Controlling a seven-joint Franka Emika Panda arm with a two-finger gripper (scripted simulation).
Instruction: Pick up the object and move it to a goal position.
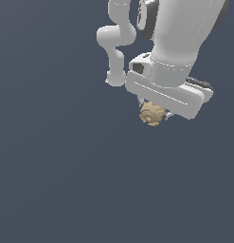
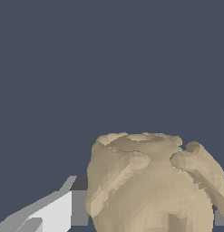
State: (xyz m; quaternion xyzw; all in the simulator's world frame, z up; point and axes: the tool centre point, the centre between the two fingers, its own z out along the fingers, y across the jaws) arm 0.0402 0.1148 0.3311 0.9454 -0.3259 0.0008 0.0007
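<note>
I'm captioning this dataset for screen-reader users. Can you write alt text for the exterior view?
A white robot arm reaches down from the top of the frame, its gripper closed around a small tan lumpy ball that sticks out beneath the white hand. Everything else in the picture is a plain dark blue-grey background.

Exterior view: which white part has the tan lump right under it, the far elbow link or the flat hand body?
The flat hand body: the tan lump sits directly beneath it. The elbow link hangs apart, nothing under it.
</note>
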